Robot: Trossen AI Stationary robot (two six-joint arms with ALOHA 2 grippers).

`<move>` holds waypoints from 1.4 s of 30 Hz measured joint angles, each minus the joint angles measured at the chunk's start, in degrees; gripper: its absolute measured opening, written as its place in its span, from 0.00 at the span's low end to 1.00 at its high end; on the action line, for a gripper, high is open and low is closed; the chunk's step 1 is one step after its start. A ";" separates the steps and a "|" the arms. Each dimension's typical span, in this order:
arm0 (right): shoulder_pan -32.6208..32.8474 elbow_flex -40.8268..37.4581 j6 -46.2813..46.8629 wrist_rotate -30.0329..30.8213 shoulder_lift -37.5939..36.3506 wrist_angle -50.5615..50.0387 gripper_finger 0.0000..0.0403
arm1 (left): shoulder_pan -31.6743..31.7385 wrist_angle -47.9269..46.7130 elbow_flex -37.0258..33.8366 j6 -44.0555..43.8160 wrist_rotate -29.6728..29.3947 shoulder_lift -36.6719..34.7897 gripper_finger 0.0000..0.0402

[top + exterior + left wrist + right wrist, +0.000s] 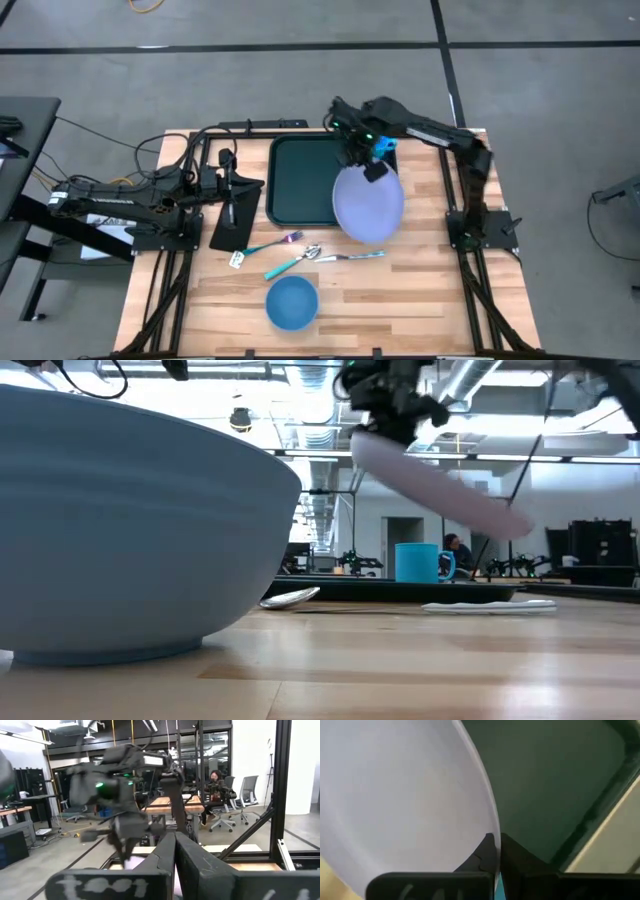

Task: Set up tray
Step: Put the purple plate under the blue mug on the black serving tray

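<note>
Item 1: tray point(300, 180), dark green, lying at the far centre of the table, directly beneath the right gripper point(373, 168). The right gripper is clamping the rim of a lavender plate point(367, 204), holding it tilted above the tray's right edge. The left gripper point(231, 196) is resting closed, just left of the tray. No legible writing.

Right pincer point(497, 851) clamped on lavender plate point(400, 795) rim above green tray point(555, 780)

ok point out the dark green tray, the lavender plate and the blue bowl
dark green rectangular plastic tray point(300, 180): high view, bare floor left of the plate
round lavender plate point(368, 205): high view, centre of its face
round blue bowl point(292, 302): high view, middle of its inside
</note>
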 joint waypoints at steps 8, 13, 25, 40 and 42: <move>-2.52 17.53 -11.44 1.75 14.22 -3.64 0.00 | 0.00 -0.04 0.00 0.70 0.00 -0.02 0.00; -3.04 18.59 -14.67 3.15 17.45 -1.82 0.00 | 0.00 -0.07 0.00 1.49 0.00 -0.02 0.00; -3.56 18.98 -18.54 4.84 21.48 3.94 0.00 | 0.00 -0.02 0.00 1.55 -0.02 0.00 0.00; -3.73 19.00 -19.09 4.84 21.39 6.13 0.01 | -0.02 -0.02 0.00 1.55 -0.02 0.00 0.00; -3.58 19.00 -18.70 4.83 21.37 6.48 0.01 | -0.02 -0.02 0.00 1.55 -0.02 0.00 0.00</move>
